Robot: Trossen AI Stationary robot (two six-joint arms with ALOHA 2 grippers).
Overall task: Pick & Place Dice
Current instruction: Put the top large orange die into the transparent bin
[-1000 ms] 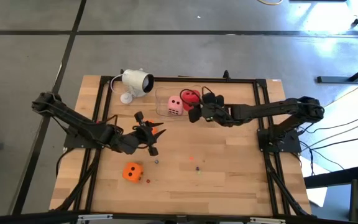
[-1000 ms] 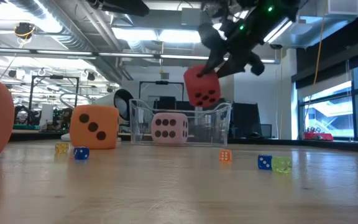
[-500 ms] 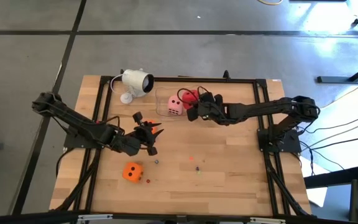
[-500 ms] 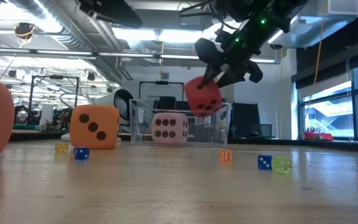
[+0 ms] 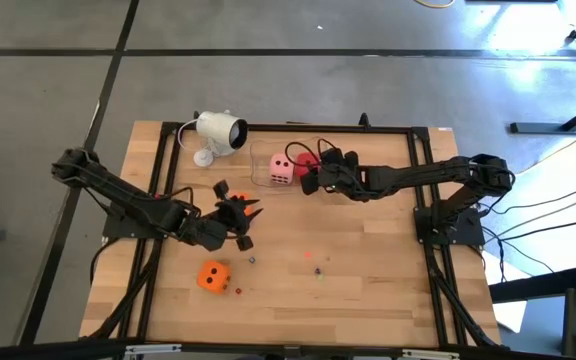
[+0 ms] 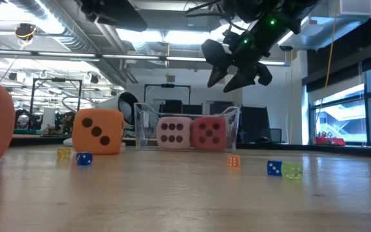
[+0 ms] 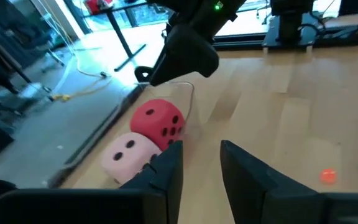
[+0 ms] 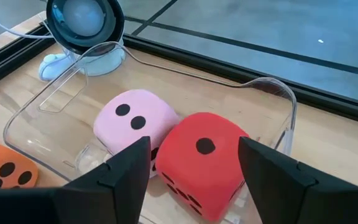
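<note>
The red die (image 8: pixel 201 162) sits in the clear tray (image 8: pixel 272 87) on its floor, touching the pale pink die (image 8: pixel 135 121) beside it; both also show in the low view, red die (image 6: pixel 209 133) and pink die (image 6: pixel 174 133). My right gripper (image 6: pixel 232 72) hovers open just above the tray, its fingers standing either side of the red die without touching it. One orange die (image 5: pixel 213 275) lies on the table near the near-left part. Another orange die (image 6: pixel 98 131) rests left of the tray. My left gripper (image 5: pixel 240 218) waits open, left of the tray.
A white lamp on a stand (image 5: pixel 218 132) sits at the far-left of the table behind the tray. Tiny coloured dice (image 6: pixel 274 167) are scattered mid-table (image 5: pixel 318 268). Dark rails (image 5: pixel 423 190) frame the wooden top.
My right gripper carried the red die left toward the tray and slightly down, then opened and let go. The red die dropped into the tray and now rests beside the pink die. The gripper stays above it.
</note>
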